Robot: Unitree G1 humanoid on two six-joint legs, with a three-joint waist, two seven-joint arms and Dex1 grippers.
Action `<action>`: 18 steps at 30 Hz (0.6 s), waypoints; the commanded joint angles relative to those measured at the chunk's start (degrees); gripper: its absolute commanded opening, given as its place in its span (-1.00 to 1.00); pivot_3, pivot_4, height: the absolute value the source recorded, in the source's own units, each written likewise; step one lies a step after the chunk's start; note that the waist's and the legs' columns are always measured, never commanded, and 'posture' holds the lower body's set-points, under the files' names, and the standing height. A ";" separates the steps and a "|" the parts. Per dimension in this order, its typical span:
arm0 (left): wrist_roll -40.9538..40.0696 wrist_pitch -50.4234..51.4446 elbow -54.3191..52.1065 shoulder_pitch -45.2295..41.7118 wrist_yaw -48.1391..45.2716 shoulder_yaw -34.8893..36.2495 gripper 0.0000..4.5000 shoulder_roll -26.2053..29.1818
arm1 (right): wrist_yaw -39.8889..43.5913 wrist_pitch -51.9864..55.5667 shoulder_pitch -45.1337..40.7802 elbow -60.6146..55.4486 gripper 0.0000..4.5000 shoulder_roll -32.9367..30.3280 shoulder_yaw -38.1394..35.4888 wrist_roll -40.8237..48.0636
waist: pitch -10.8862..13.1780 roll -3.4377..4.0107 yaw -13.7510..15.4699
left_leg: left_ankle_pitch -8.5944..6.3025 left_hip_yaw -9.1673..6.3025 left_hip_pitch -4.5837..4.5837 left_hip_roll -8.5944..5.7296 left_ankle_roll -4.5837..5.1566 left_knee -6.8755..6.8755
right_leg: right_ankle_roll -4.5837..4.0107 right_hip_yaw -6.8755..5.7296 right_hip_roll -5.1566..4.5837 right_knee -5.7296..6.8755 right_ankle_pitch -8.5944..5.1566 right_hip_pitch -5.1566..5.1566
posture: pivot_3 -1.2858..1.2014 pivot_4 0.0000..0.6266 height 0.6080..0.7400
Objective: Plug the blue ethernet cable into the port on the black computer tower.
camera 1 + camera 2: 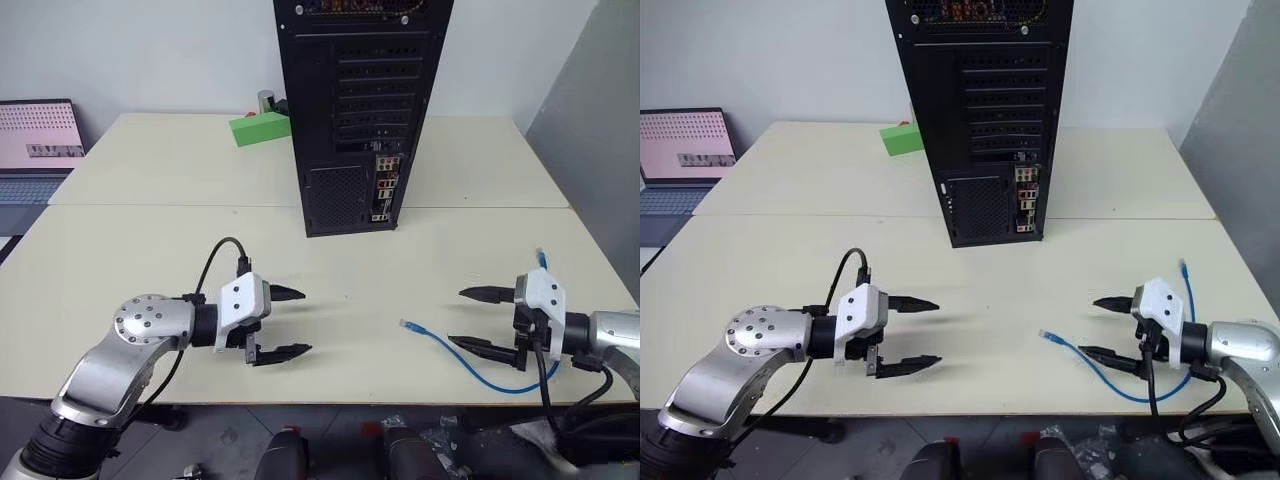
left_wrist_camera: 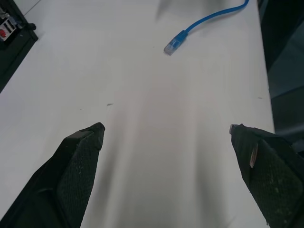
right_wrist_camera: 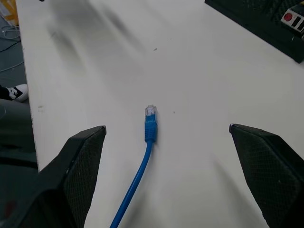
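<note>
Item: thin bright-blue ethernet cable [image 1: 470, 365], loose on the pale table [image 1: 350, 280]; left gripper [image 1: 285, 322] and right gripper [image 1: 478, 318] spread wide, nothing held; its small plug [image 3: 150, 114] may be nudged aside or gripped askew, then misaligned at the tall black metal computer tower [image 1: 355, 110].

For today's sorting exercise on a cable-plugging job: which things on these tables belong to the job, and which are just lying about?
Belonging to the job:
- blue ethernet cable, loose on the near table
- black computer tower, upright
- its port, in the connector strip; too small to single out
- left gripper and right gripper, both open, empty

Lying about:
- green box
- laptop
</note>
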 commanded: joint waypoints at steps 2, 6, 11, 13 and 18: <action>-1.60 0.15 -3.05 0.67 -0.62 0.53 1.00 0.04 | 0.70 -2.41 0.64 -1.46 0.96 0.11 0.15 -1.77 | 0.00 0.00 -0.02 | 0.00 0.00 0.00 0.00 0.00 0.00 | 0.00 0.01 0.00 0.00 0.00 0.00 | 0.03 -0.52 1.00; -1.28 -0.01 -4.00 1.28 -1.12 -0.48 1.00 0.30 | -0.45 -3.16 0.69 -1.34 0.96 1.30 1.43 -3.60 | 0.00 0.00 -0.02 | 0.00 0.00 0.00 0.00 0.00 0.00 | 0.00 0.01 0.00 0.00 0.00 0.01 | 0.03 -0.52 1.00; -0.39 -0.07 -3.24 -0.11 -0.90 -1.58 1.00 -0.21 | -6.58 -3.83 -0.04 -0.79 0.96 6.51 6.47 -9.16 | -0.03 -0.07 -0.02 | 0.00 -0.01 0.01 0.00 0.00 0.00 | 0.01 -0.01 0.01 0.00 -0.01 0.00 | 0.03 -0.52 1.00; 0.35 -0.51 -2.91 -0.24 -0.55 -2.07 1.00 -0.33 | -7.67 -5.38 -0.53 1.44 0.96 7.67 9.22 -12.87 | -0.03 -0.07 -0.02 | 0.00 -0.02 0.00 0.01 0.00 -0.01 | 0.01 0.01 0.02 0.00 -0.01 -0.01 | 0.03 -0.52 1.00; 0.97 -1.02 -3.22 0.59 -0.51 -2.84 1.00 -0.48 | -8.62 -6.66 -2.55 5.58 0.96 10.30 12.37 -15.51 | -0.03 -0.07 -0.06 | 0.00 -0.02 0.00 0.01 0.00 0.00 | -0.02 0.00 0.02 0.00 0.01 0.00 | 0.03 -0.52 1.00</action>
